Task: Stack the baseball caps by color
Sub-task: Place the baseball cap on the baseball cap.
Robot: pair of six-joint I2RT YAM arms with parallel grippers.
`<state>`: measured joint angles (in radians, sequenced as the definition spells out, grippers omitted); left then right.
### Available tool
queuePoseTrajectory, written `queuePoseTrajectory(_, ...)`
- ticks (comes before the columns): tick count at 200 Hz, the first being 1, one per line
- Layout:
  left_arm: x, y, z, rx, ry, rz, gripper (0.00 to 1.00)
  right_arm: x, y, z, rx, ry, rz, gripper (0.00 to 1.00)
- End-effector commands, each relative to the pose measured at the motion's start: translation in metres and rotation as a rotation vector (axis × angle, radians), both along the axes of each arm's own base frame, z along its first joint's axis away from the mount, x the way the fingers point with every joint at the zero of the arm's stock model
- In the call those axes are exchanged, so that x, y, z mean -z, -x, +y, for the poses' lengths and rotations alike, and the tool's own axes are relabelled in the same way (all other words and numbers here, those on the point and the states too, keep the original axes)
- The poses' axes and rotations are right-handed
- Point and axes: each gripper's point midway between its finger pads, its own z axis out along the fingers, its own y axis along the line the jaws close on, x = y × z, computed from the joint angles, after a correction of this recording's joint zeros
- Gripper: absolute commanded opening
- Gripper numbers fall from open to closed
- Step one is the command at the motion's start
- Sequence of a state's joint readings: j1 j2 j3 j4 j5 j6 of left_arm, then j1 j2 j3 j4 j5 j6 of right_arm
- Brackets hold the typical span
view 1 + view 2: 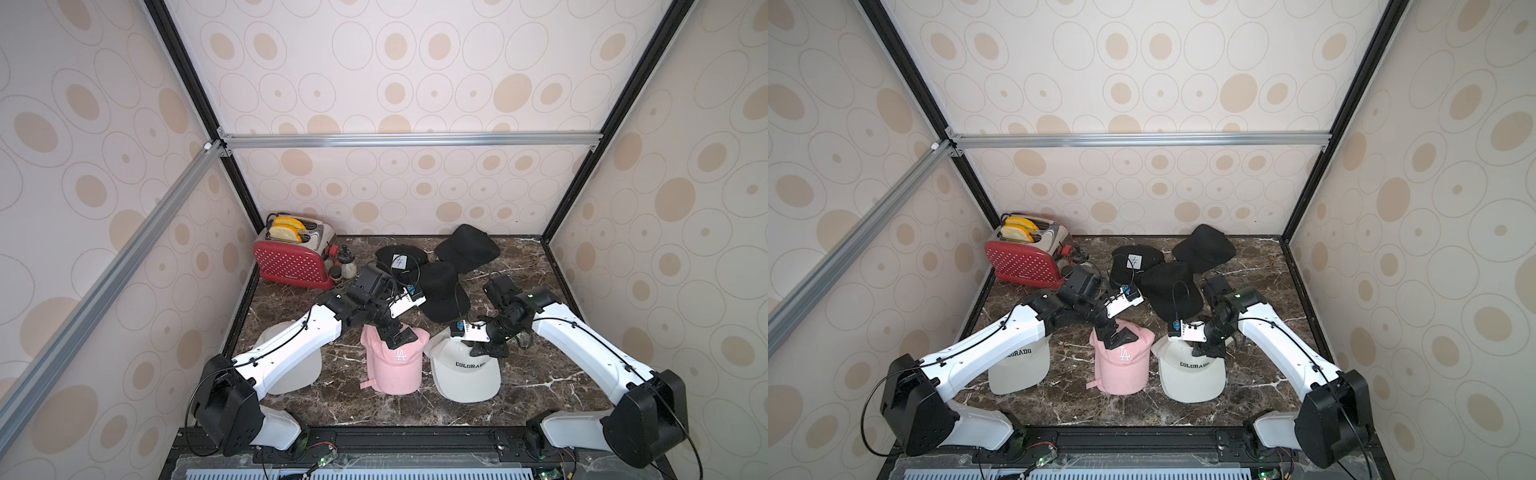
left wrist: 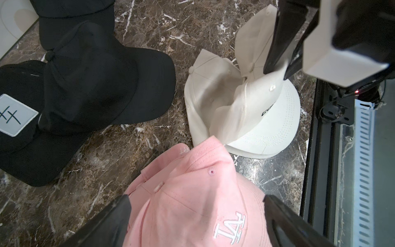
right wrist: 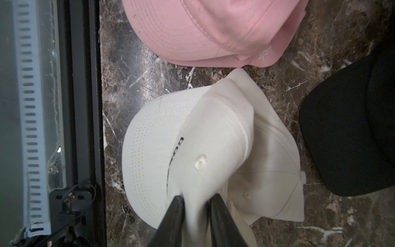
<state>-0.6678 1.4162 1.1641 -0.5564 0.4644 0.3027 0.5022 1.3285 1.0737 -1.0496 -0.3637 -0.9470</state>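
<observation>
Top off-white cap (image 3: 224, 128) is pinched by R gripper (image 3: 196, 196) — laid on its twin (image 3: 277, 171), 2 stacked by colour; L gripper (image 2: 196, 198) is spread over pink cap (image 2: 192, 171).

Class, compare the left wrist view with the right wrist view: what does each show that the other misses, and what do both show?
Left wrist only: the white-patched black cap, the open left gripper straddling the pink cap, and that cap's LA logo. Right wrist only: the pink cap's stitched brim. Both: the pink cap, the off-white COLORADO cap with a fold pinched in the right gripper, a plain black cap, and the marble tabletop.
</observation>
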Motion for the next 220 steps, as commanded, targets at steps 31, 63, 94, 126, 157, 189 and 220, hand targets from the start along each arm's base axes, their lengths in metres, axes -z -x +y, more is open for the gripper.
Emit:
queuePoseTrajectory(31, -0.014, -0.008, -0.004, -0.017, 0.019, -0.023, 0.99, 0.013, 0.001, 0.005, -0.026, 0.022, 0.01, 0.27)
queuePoseTrajectory(63, -0.013, -0.007, -0.004, -0.016, 0.017, -0.021, 0.99, 0.021, -0.009, 0.001, -0.016, 0.062, -0.028, 0.25)
queuePoseTrajectory(94, -0.012, -0.008, -0.004, -0.017, 0.016, -0.019, 0.99, 0.029, -0.019, -0.004, -0.01, 0.089, -0.084, 0.47)
queuePoseTrajectory(126, -0.011, -0.008, -0.004, -0.018, 0.016, -0.016, 0.99, 0.037, -0.033, -0.008, 0.018, 0.136, -0.135, 0.48)
queuePoseTrajectory(157, -0.01, -0.009, -0.004, -0.019, 0.012, -0.015, 0.99, 0.03, -0.044, -0.001, 0.036, 0.107, -0.191, 0.48)
queuePoseTrajectory(189, -0.009, -0.009, -0.004, -0.019, 0.01, -0.014, 0.99, 0.024, -0.045, 0.015, 0.001, 0.046, -0.248, 0.48)
queuePoseTrajectory(220, -0.009, -0.009, -0.004, -0.02, 0.008, -0.015, 0.99, 0.022, -0.044, 0.015, 0.0, 0.058, -0.242, 0.48)
